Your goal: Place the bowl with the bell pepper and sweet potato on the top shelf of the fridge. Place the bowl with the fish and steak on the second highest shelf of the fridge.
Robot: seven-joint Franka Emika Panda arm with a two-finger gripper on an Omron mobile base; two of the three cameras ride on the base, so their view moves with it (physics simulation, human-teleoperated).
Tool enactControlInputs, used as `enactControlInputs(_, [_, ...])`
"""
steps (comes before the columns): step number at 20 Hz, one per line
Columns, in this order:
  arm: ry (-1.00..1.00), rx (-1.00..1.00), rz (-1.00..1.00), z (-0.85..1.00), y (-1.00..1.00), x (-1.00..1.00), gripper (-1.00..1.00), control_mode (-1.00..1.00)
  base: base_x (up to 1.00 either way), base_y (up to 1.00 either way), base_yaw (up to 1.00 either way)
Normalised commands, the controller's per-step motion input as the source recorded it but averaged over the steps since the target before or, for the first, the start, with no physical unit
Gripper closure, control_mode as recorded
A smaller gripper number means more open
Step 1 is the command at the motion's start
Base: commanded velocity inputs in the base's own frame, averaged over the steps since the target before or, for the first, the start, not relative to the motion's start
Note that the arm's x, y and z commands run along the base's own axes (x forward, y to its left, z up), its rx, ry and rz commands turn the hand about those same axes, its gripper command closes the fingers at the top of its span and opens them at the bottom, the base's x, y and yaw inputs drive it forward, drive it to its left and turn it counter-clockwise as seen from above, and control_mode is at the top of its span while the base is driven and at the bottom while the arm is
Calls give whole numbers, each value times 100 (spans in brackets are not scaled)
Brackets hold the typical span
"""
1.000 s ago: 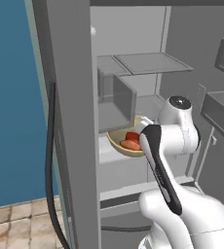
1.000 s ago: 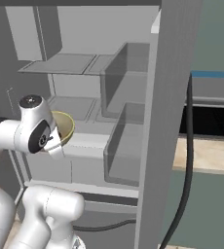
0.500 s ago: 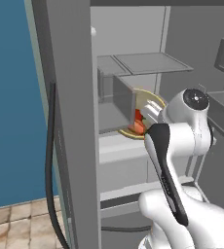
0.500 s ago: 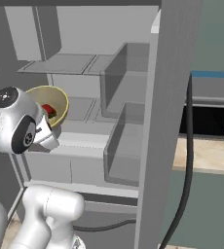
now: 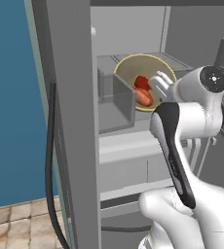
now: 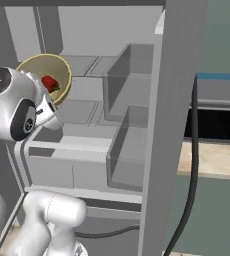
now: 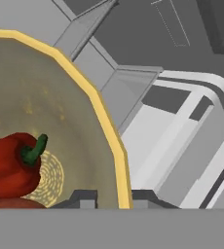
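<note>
Gripper [image 7: 113,197] pinches the bowl's rim, a fingertip on either side of the yellow edge. Fridge [image 6: 137,125] stands open, its shelves [image 6: 87,65] bare. Bowl [image 5: 144,81] hangs tilted, level with the upper shelf, unplaced. Pepper [image 7: 14,163] and sweet potato [image 5: 144,97] sit inside. By my reading, both placements remain.

Bowl [image 7: 46,97]: matt, speckled tan inside, smooth yellow rim, ceramic-looking. Bell pepper [image 7: 9,168]: smooth, slightly glossy red skin. Fridge [image 6: 179,75] walls & shelves: flat matt grey. Floor tiles [image 5: 16,228], near left: mottled stone look.
</note>
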Motion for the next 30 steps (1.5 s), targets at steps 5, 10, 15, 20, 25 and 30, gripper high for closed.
enactControlInputs(5, [8, 3, 1, 51, -10, 11, 100, -100, 0, 0, 0])
enactControlInputs(10, [-2, -2, 0, 7, -2, 48, 100, -100, 0, 0, 0])
enactControlInputs(15, [-1, 0, 0, 6, -3, 93, 100, -100, 0, 0, 0])
enactControlInputs(20, [-2, 0, 0, 0, -5, 99, 100, -100, 0, 0, 0])
enactControlInputs(25, [1, 0, 0, 0, -4, 100, 100, -100, 0, 0, 0])
enactControlInputs(30, [5, 0, 0, -5, -5, 87, 100, -100, 0, 0, 0])
